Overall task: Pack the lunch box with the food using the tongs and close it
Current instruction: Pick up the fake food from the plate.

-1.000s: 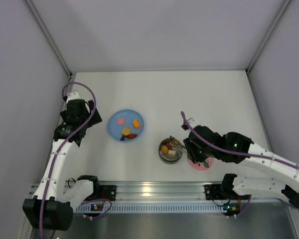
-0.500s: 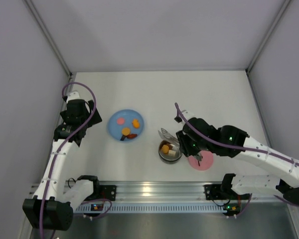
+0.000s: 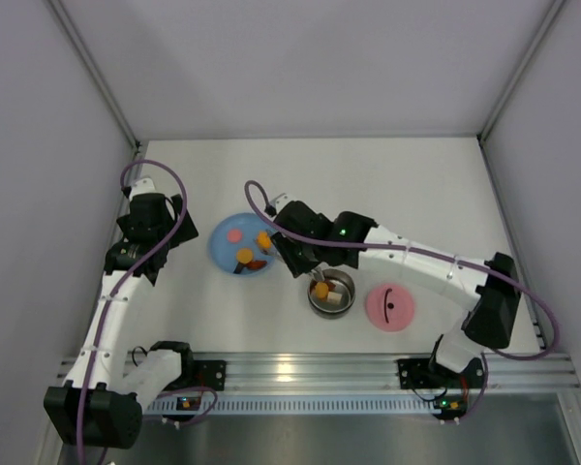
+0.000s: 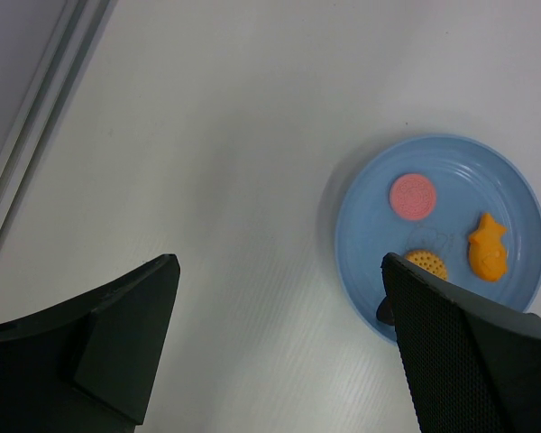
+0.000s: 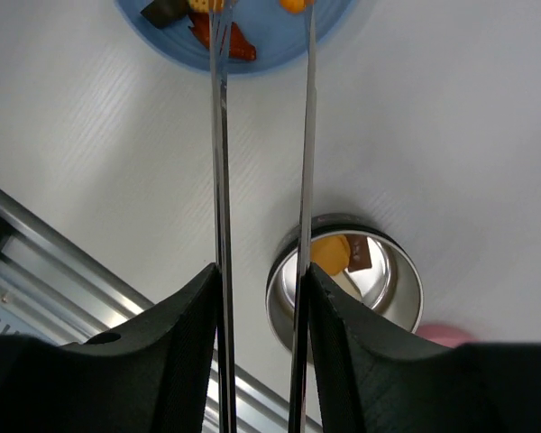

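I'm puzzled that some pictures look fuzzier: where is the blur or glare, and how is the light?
Top external view: soft, even light, hardly any shadows. Left wrist view: the blue plate is sharp; the left gripper's dark fingers, near the lens, look soft. Right wrist view: the tongs catch bright streaks, the lunch box is crisp, the pink lid is blurred.

The desk (image 3: 397,184) is white and matte, with a fine grain. Three plain pale grey walls close it: a back wall (image 3: 310,68), a left wall (image 3: 29,194) and a right wall (image 3: 562,203). A ribbed aluminium rail (image 3: 300,368) runs along the near edge of the desk. The light is soft and even, and the shadows are weak.
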Available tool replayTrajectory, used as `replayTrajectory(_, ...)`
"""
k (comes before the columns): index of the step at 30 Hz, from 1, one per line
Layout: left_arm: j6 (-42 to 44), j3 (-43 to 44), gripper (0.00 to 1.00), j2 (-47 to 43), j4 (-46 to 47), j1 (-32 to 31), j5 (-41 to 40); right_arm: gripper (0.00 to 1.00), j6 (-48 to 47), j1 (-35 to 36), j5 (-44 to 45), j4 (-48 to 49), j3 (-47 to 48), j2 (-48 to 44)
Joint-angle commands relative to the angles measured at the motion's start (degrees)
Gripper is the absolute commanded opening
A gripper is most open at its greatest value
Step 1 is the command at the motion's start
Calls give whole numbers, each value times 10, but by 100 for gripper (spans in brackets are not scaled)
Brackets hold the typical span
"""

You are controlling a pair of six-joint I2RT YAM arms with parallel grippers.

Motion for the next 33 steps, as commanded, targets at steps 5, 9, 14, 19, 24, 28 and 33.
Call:
replayTrajectory(5,6,15,99,-3,20,-4,-3,46,-12,-17,14,53,61,62)
replayTrajectory(9,6,15,99,-2,21,-5,-4,47,-8,-25,13,63,60,75)
replayTrajectory(14,6,15,99,-2,20,-5,-4,45,-5,-36,9,77,53,86)
replayTrajectory(19,7,14,99,-2,21,-6,-4,45,-5,-45,-6,86,59,106)
replayTrajectory(24,7,14,99,-2,20,-6,-4,44,-5,-48,-13,89,62,121)
replayTrajectory(28,6,14,99,-2,20,-6,-4,44,-5,-50,-15,92,60,127)
replayTrajectory(33,6,15,99,-2,20,-6,-4,42,-5,-50,-20,95,60,135)
